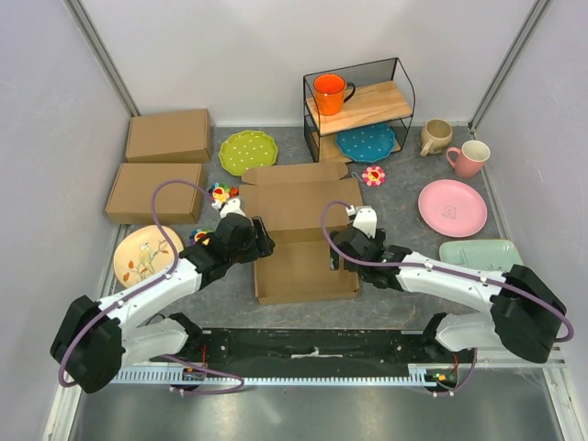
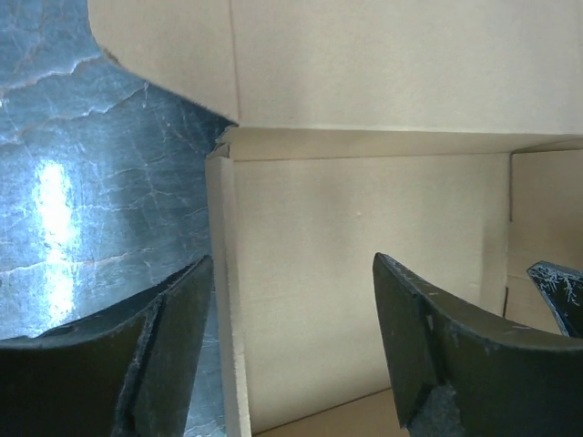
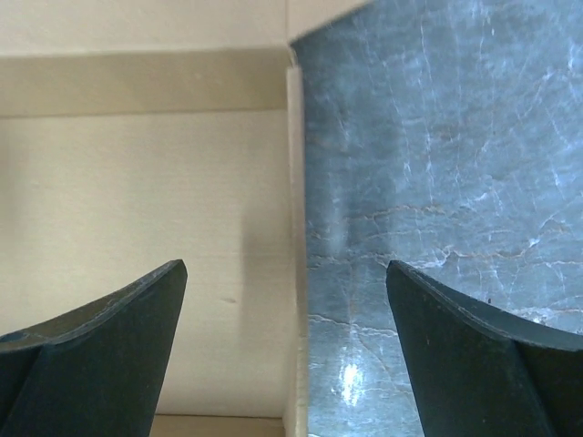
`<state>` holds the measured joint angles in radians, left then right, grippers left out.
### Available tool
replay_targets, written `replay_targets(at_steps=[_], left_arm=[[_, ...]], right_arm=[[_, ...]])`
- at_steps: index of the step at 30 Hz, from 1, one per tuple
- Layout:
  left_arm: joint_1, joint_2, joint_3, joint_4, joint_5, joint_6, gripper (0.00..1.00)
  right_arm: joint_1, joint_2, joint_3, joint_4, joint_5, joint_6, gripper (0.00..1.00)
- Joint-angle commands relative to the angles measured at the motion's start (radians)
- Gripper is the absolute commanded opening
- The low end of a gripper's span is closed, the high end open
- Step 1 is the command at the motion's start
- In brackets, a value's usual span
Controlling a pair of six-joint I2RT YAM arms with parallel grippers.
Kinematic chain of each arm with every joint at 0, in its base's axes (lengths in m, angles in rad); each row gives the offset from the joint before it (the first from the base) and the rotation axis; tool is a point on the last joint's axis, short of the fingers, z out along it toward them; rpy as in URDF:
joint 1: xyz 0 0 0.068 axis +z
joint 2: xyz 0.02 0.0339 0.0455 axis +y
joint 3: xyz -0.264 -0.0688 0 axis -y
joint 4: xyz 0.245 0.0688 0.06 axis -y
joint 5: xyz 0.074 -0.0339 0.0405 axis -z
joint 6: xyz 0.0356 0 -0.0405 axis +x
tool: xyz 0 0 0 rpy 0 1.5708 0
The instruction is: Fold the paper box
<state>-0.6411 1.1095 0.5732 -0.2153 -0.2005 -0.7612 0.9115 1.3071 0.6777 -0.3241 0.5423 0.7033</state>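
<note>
Top view: paper box (image 1: 303, 239) sits flat on the table (image 1: 395, 285), with the wire shelf (image 1: 358, 106) just behind it. Box is half formed. The base tray has its side walls up, and the lid panel (image 1: 299, 188) with its flaps is open on the box's far side. Left gripper (image 1: 262, 241) is at the box's left wall and right gripper (image 1: 336, 250) at its right wall, both roughly midway along the box.

Left wrist: left gripper (image 2: 291, 264) is spread wide with nothing pinched. The box's left wall (image 2: 223, 300) runs up between the fingers, one finger outside the box over the table, the other inside over the box floor. The wall reads upright.

Right wrist: mirror case. Right gripper (image 3: 284, 266) is also spread and empty, straddling the box's right wall (image 3: 294, 228). Its inside finger is over cardboard and its outside finger over the table.

My read: the step in hand is pinching both side walls so they stay square before the lid comes over. To do it well:
- Drop far enough that the pads catch the wall face, not just its top edge.
- Close both sides together so the box doesn't skate sideways.
- Squeeze lightly, since corrugated creases easily.
- Keep the walls vertical and don't drag them outward.
- Get the inside fingers clear of the box before the lid tabs go in, or they'll block the tuck.
</note>
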Motion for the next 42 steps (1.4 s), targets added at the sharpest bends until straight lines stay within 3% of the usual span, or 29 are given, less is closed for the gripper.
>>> replay_targets(at_steps=[1,2,11,16,20,23,34,42], left_arm=[[-0.002,-0.05,0.074,-0.035,-0.014,0.025,0.83],[-0.002,-0.054,0.083,-0.039,-0.01,0.026,0.99],[-0.002,-0.175,0.137,-0.12,-0.026,0.063,0.99],[-0.002,-0.287,0.128,-0.145,-0.08,0.054,0.99],[-0.002,-0.346,0.082,-0.139,-0.106,0.031,0.99],[-0.002,-0.376,0.047,-0.139,-0.105,0.02,0.99],[0.001,-0.405,-0.012,-0.15,-0.109,0.022,0.99],[0.003,-0.405,-0.041,-0.15,-0.111,0.046,1.0]], right_arm=[[-0.003,-0.075,0.069,-0.01,0.025,-0.025,0.98],[-0.005,-0.083,0.077,-0.019,0.024,-0.031,0.98],[-0.089,-0.219,0.212,-0.115,0.079,-0.143,0.98],[-0.353,-0.163,0.246,-0.113,0.018,-0.107,0.98],[-0.538,0.011,0.255,0.048,-0.105,-0.027,0.98],[-0.597,0.183,0.363,0.095,-0.177,-0.007,0.98],[-0.646,0.633,0.717,0.146,-0.139,-0.073,0.93],[-0.651,0.788,0.859,0.126,-0.091,-0.134,0.98]])
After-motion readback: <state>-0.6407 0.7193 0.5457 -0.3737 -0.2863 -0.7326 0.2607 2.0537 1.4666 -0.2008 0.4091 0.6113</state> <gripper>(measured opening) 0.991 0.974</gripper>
